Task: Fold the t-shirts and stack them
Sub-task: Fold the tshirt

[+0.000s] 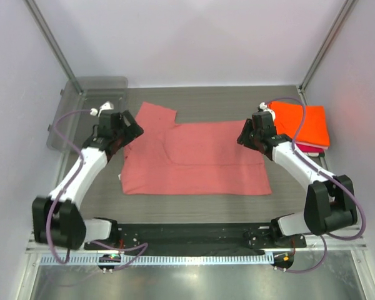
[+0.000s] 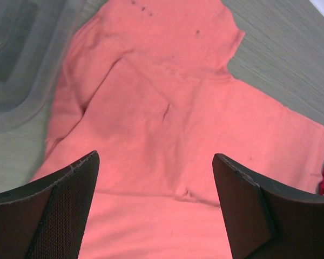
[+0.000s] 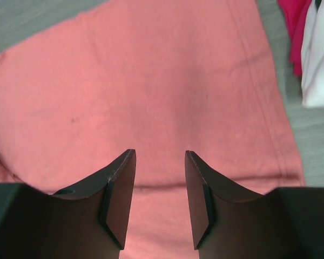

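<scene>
A salmon-pink t-shirt (image 1: 194,161) lies flat in the middle of the table, partly folded, with one sleeve (image 1: 156,115) sticking out at the back left. My left gripper (image 1: 132,131) hovers over the shirt's left edge with its fingers (image 2: 70,205) spread wide and nothing between them; the pink cloth (image 2: 167,124) shows below. My right gripper (image 1: 244,139) hangs over the shirt's right edge, open, with only pink cloth (image 3: 151,81) under the gap. A bright orange t-shirt (image 1: 303,122) tops a folded pile at the right, with a magenta-red t-shirt (image 1: 309,149) under it. White (image 3: 318,59) and magenta (image 3: 292,27) cloth show in the right wrist view.
A clear grey plastic tray (image 1: 97,87) stands at the back left corner, also seen in the left wrist view as the tray (image 2: 16,65). Metal frame posts (image 1: 53,47) rise at both back corners. Bare grey table (image 1: 194,206) lies in front of the shirt.
</scene>
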Robot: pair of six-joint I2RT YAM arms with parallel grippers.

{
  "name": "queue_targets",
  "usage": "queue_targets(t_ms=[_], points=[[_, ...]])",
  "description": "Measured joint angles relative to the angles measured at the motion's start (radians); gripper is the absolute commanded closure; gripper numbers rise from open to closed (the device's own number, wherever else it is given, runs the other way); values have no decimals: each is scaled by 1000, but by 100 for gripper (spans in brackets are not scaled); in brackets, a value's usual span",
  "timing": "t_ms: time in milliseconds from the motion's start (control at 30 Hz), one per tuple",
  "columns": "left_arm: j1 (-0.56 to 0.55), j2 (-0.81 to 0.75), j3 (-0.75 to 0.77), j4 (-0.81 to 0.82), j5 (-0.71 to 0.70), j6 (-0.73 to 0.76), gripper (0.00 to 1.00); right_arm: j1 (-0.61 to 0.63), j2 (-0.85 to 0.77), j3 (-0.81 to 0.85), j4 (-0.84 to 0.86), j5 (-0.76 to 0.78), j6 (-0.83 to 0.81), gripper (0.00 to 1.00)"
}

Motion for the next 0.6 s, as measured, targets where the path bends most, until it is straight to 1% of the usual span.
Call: queue_targets(t_ms=[100,200,233,300,367,467,533,600], points=[[-25,207,134,24,-2,7,15,-9,96,92,1,48,-4,52],[-43,403,305,39,-8,24,15,-16,221,206,-3,109,-11,51],[-47,469,367,42,-12,29,14,-20,273,254,-10,131,-16,48],[-50,570,473,39,-19,38,11,-26,356,330,-12,165,-25,46],[-50,648,560,33,-28,51,6,-37,432,403,-28,188,-31,45],[-47,763,709,10,-42,68,5,-69,558,528,-42,204,-37,45],[-45,826,793,-3,-51,81,5,-94,616,579,-50,208,-41,44],[-41,868,843,-13,-56,92,5,-120,673,623,-60,208,-45,44]])
